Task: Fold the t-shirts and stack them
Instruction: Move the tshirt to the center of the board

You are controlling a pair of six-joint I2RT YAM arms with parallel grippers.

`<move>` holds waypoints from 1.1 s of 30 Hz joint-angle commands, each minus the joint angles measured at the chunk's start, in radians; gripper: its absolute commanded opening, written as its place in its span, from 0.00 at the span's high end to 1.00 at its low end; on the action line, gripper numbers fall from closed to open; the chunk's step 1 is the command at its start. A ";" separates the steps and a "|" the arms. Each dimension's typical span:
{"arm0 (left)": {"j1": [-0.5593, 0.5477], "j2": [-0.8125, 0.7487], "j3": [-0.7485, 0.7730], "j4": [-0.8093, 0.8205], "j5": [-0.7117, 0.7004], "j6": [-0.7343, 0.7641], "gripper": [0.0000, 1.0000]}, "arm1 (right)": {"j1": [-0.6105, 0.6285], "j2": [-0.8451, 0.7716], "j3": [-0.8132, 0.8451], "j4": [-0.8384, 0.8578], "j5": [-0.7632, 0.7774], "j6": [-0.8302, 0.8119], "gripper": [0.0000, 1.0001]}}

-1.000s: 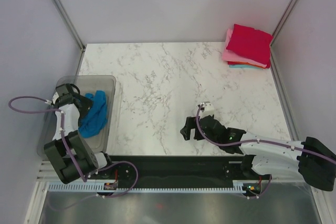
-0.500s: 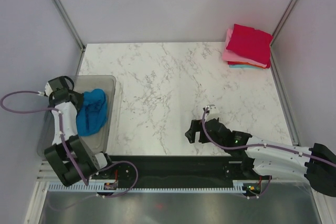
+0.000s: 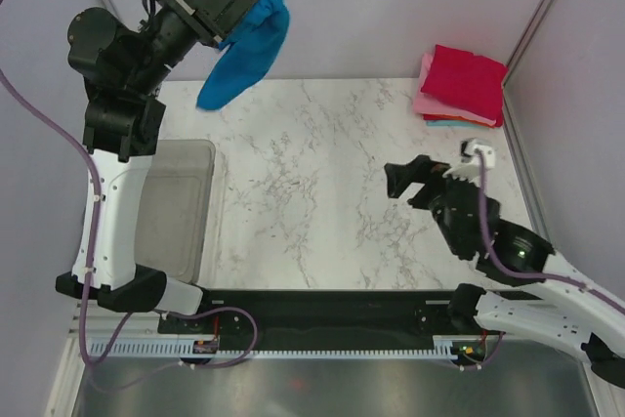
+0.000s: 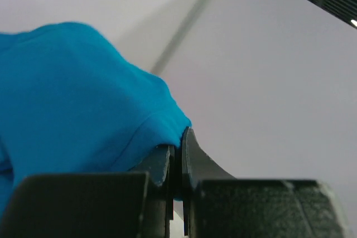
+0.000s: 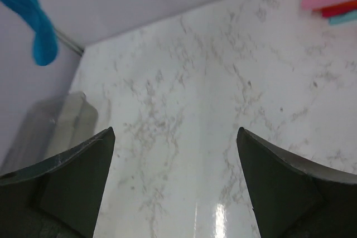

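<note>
My left gripper [image 4: 178,157] pinched the blue shirt [image 3: 244,41] by one bunched fold, limp and light, high above the table's [image 3: 322,192] left side, and I judged my spread, empty right gripper [image 5: 174,137] should catch its loose lower end.

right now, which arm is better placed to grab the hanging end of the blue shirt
Right. The left gripper is shut on the blue shirt, holding it high; the right gripper is open above the table, so it likely takes the dangling end.
</note>
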 commanded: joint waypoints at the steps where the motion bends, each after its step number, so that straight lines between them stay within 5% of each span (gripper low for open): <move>1: -0.087 0.042 0.145 0.044 0.198 -0.032 0.98 | -0.005 -0.077 0.187 -0.157 0.229 -0.071 0.02; 5: -0.091 -0.097 -0.074 0.014 0.114 0.022 0.96 | -0.005 -0.152 0.307 -0.280 0.294 -0.065 0.02; 7: -0.091 -0.201 -0.258 -0.042 0.010 0.045 0.86 | -0.005 -0.210 0.353 -0.321 0.321 -0.053 0.02; 8: -0.090 -0.233 -0.311 -0.078 -0.026 0.077 0.78 | -0.005 -0.228 0.367 -0.358 0.324 -0.047 0.02; 9: -0.091 -0.305 -0.426 -0.152 -0.084 0.097 0.55 | -0.003 -0.250 0.391 -0.380 0.331 -0.032 0.02; 11: -0.090 -0.390 -0.552 -0.216 -0.158 0.138 0.43 | -0.003 -0.302 0.416 -0.447 0.331 -0.010 0.02; 13: -0.088 -0.544 -0.727 -0.331 -0.389 0.114 0.11 | -0.005 -0.342 0.432 -0.486 0.318 0.004 0.02; 15: -0.087 -0.644 -0.862 -0.352 -0.509 0.091 0.00 | -0.005 -0.353 0.422 -0.535 0.303 0.018 0.02; 17: -0.088 -0.730 -0.922 -0.294 -0.464 0.096 0.00 | -0.003 -0.341 0.395 -0.553 0.248 0.041 0.02; 21: -0.090 -0.734 -0.953 -0.150 -0.125 0.033 0.00 | -0.005 -0.223 0.225 -0.483 0.104 0.087 0.02; 24: -0.088 -0.744 -1.019 0.140 0.086 -0.141 0.00 | -0.005 -0.071 0.146 -0.420 0.050 0.114 0.02; 27: -0.091 -0.778 -1.163 0.656 0.126 -0.480 0.00 | -0.005 0.064 0.105 -0.323 0.039 0.090 0.02; 29: -0.091 -0.784 -1.165 0.832 0.103 -0.584 0.00 | -0.017 0.170 0.105 -0.276 0.042 0.076 0.02; 33: -0.091 -0.789 -1.055 0.831 0.057 -0.558 0.00 | -0.133 0.409 0.100 -0.170 -0.151 0.024 0.02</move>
